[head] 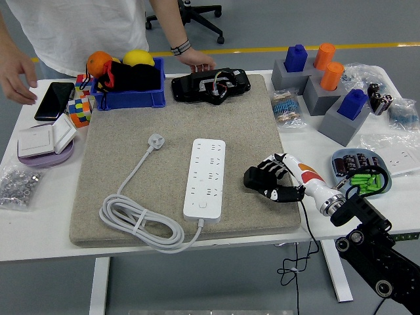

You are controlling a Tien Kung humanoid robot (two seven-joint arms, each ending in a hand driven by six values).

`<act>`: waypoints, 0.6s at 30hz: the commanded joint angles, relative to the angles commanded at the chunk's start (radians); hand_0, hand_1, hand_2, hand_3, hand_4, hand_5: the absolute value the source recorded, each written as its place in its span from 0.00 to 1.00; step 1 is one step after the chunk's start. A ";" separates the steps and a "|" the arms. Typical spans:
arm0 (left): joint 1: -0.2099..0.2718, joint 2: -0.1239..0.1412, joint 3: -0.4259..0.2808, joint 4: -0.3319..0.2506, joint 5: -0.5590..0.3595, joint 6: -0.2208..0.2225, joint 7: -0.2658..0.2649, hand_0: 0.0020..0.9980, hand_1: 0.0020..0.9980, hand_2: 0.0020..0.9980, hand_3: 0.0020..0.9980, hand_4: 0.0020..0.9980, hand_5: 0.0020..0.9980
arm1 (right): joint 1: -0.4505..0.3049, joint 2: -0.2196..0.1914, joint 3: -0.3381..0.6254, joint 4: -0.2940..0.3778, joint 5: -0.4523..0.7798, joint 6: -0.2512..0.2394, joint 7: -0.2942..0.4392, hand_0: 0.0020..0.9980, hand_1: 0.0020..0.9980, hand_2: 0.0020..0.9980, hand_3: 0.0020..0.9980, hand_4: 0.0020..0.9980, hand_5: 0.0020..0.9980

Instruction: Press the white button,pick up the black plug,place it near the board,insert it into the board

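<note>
A white power strip lies along the middle of the grey mat, its round button at the near end. Its white cord coils at the near left and ends in a white plug. The black plug rests on the mat right of the strip. My right hand is curled around it from the right, fingers on its top and side. The plug still touches the mat. My left arm does not show.
A person stands at the far side, one hand by a black device, the other near a phone. A blue bin with fruit, a Rubik's cube, grey blocks with pegs and a battery tray ring the mat.
</note>
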 joint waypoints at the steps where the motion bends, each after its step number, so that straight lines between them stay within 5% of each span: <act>1: 0.000 0.000 -0.001 0.000 0.001 0.000 0.000 0.46 0.50 0.51 0.58 0.60 0.25 | -0.001 -0.001 0.000 0.002 -0.002 -0.001 0.002 0.45 0.39 0.42 0.48 0.83 0.00; 18: 0.000 0.000 0.000 0.000 0.000 0.001 0.000 0.47 0.50 0.51 0.58 0.60 0.25 | -0.003 -0.009 -0.011 0.156 0.015 -0.006 0.004 0.43 0.34 0.37 0.48 0.81 0.00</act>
